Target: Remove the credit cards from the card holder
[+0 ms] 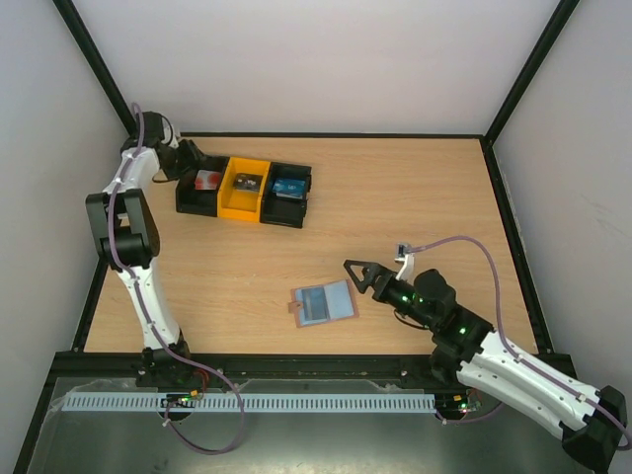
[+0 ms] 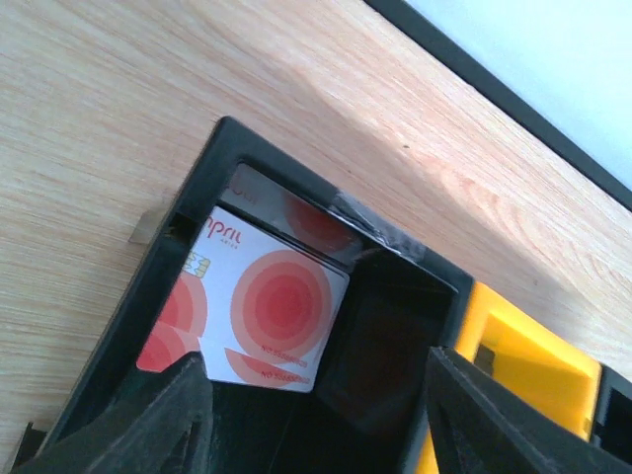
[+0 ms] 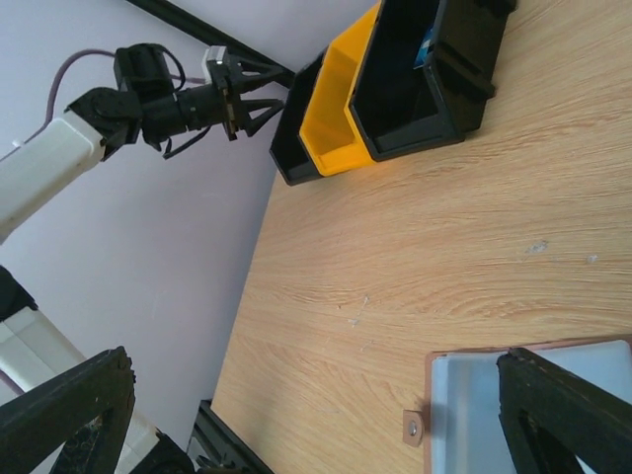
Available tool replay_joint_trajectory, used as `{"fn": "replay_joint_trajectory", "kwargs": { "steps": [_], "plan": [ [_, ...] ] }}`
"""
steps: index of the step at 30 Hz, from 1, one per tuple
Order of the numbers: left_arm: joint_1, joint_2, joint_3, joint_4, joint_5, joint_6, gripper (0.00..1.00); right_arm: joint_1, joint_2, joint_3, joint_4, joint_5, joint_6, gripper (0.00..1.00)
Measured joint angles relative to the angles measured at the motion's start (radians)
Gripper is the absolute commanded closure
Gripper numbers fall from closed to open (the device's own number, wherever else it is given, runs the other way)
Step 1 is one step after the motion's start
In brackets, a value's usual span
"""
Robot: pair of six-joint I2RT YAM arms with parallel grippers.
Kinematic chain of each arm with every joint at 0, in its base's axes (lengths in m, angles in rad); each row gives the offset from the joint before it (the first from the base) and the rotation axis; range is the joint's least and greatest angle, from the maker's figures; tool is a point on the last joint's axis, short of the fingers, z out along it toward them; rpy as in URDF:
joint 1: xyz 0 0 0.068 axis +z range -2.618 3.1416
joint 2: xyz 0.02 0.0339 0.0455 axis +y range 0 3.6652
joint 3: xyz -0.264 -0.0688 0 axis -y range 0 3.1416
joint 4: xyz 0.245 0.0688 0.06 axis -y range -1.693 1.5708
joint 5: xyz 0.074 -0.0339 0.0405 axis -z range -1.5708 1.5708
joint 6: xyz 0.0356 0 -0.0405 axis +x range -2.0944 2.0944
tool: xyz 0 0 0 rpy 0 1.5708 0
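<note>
Left tool (image 2: 316,363): we're right over the far-left bin, and the two dark matte fingers (image 2: 148,420) stand spread with nothing between them. They touch nothing.
Red-and-white card (image 2: 267,306): here's the one we can read. It is thin glossy plastic with rounded corners, pinkish-red concentric rings on white and a small gold chip by one edge. It lies slanted inside the bin, free of the fingers.
Left black bin (image 1: 188,200): an open-topped box of hard black plastic. Its shiny inner wall mirrors the red rings.
Yellow bin (image 1: 240,206): the same moulded shape in bright yellow, pressed up beside the black one. A greyish card (image 1: 247,182) lies in it, too small for us to make out details.
Right black bin (image 1: 289,209): the last box in the row, with a blue item (image 1: 288,188) inside.
Card holder (image 1: 324,303): it lies open and flat on the bench, well apart from the bins. We see smooth light blue-grey panels, a thin brown rim and a small brown snap tab (image 3: 413,427) sticking out of one edge.
Right tool (image 1: 354,276): the black angular fingers are spread wide and hold nothing. It sits just beside the holder, and the wrist view shows the holder's corner between the fingers.
Bench (image 1: 415,197): a pale wood-grain top, smooth and matte.
</note>
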Motion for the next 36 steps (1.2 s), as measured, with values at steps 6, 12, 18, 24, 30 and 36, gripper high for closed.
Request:
{"fn": "replay_joint_trajectory", "kwargs": {
  "steps": [6,12,18,24,30,36],
  "plan": [
    [-0.004,-0.142,-0.117,0.034,0.03,-0.029,0.3,0.0,-0.032,-0.056,-0.018,0.043,0.08,0.02],
    [-0.017,-0.357,-0.316,0.071,0.077,-0.033,0.12,0.0,0.015,-0.07,-0.073,0.051,0.108,0.03],
    [-0.061,-0.576,-0.524,0.099,0.093,-0.028,0.11,0.0,0.085,-0.065,-0.095,0.033,0.062,0.38],
    [-0.213,-0.735,-0.691,0.121,0.087,-0.015,0.15,0.0,0.256,-0.034,-0.091,-0.024,0.014,0.62],
    [-0.344,-0.845,-0.858,0.15,0.091,-0.021,0.17,0.033,0.42,0.001,-0.069,-0.064,-0.025,0.67],
    [-0.427,-0.96,-1.034,0.195,0.114,-0.042,0.19,0.077,0.517,0.043,-0.029,-0.067,-0.047,0.72]
  ]
}}
